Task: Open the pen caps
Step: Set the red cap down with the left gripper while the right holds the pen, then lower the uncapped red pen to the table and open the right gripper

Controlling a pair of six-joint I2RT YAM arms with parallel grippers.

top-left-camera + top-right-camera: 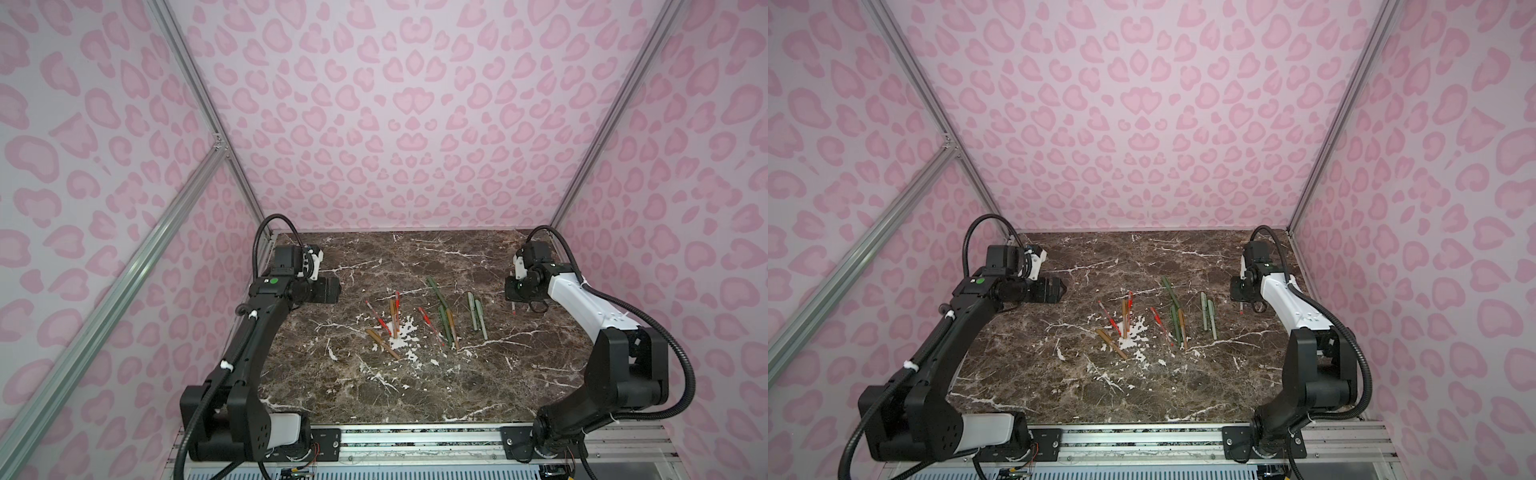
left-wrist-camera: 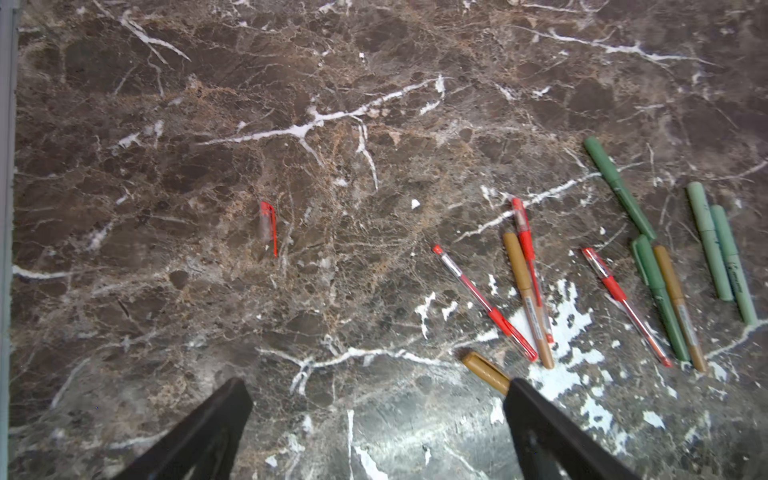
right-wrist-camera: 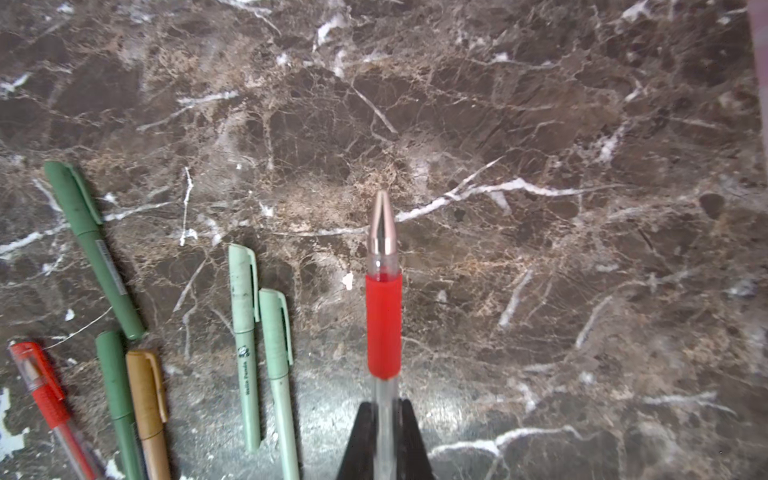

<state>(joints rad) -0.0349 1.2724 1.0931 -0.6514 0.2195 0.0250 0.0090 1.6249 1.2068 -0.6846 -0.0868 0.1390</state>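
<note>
One red cap (image 2: 268, 226) lies loose and flat on the marble table (image 2: 374, 62), off its pen. It is ahead of the left gripper (image 2: 380, 390) and well apart from both its fingers, which stand spread wide with nothing between them. The caps that matter next are, by my reading, the pale green caps (image 3: 244, 286) — both seated on the pale green pens (image 1: 473, 311). These pens lie side by side, just toward the table's centre from the right gripper (image 1: 515, 300) in a top view and well apart from the left one, so the right arm is the nearer. Their long axes run near-to-far across the table, a little slanted, with the capped ends pointing away from the robot's base. The right gripper is pressed together on the clear barrel of an uncapped red pen (image 3: 383, 324), bare metal tip pointing away from the robot's base — it probably has to set that down before reaching sideways for a barrel.
</note>
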